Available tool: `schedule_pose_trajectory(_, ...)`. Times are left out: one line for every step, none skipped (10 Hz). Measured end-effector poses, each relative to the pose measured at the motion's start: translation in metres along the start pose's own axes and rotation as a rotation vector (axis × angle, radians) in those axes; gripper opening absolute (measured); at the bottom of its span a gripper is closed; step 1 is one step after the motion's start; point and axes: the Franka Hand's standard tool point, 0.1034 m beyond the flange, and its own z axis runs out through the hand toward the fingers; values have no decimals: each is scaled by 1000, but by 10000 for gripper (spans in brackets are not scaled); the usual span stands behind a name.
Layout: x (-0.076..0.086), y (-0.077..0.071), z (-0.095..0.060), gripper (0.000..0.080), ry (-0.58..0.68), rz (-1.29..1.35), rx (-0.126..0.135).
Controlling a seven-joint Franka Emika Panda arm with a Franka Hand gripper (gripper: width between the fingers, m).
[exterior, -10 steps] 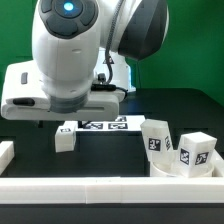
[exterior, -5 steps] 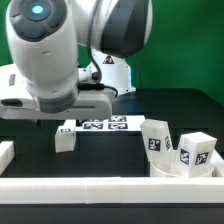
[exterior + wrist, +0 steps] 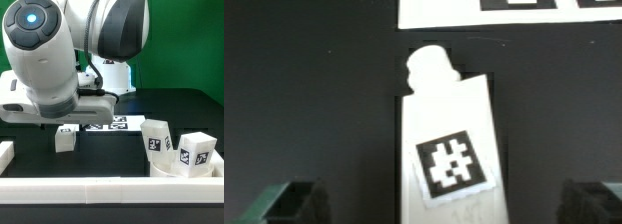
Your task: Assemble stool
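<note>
Arm (image 3: 50, 60) fills the upper left and centre of the exterior view and hangs over the black worktop (image 3: 110, 155). A long white border rail (image 3: 90, 190) runs along the bottom edge. The disc (image 3: 163, 168) is at lower right with only its rim showing. Two legs (image 3: 157, 138) (image 3: 195, 152) stand at it, possibly inside it, but the view is poor. The marker board (image 3: 105, 125) lies flat at centre. A lone leg (image 3: 65, 139) sits just left of it, under the arm. In the wrist view the end effector (image 3: 438, 203) is spread wide. Its fingertips (image 3: 287, 203) stand either side of a tagged leg (image 3: 452, 130), clear of it and gripping nothing.
</note>
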Motion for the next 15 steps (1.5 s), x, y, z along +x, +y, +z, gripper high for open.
schedule_pose_trajectory(1, 1, 3, 648, 3, -3, 1)
schedule_pose_trajectory(2, 2, 6, 648, -2, -6, 4)
schedule_pose_trajectory(5, 1, 8, 648, 10, -10, 1)
schedule_pose_trajectory(10, -1, 9, 648, 29, -15, -5)
schedule_pose_trajectory(11, -3, 13, 648, 32, -19, -6)
schedule_pose_trajectory(17, -4, 15, 648, 60, -27, -14)
schedule_pose_trajectory(18, -4, 18, 648, 61, -27, -15)
schedule_pose_trajectory(21, -4, 20, 648, 74, -29, -19)
schedule_pose_trajectory(20, -5, 22, 648, 69, -20, -20)
schedule_pose_trajectory(18, -7, 27, 648, 59, -17, -19)
schedule_pose_trajectory(17, -10, 31, 648, 51, -19, -18)
schedule_pose_trajectory(17, -10, 32, 648, 50, -19, -17)
schedule_pose_trajectory(17, -10, 32, 586, 50, -19, -17)
schedule_pose_trajectory(17, -10, 32, 586, 50, -18, -16)
schedule_pose_trajectory(17, -8, 32, 437, 50, -17, -15)
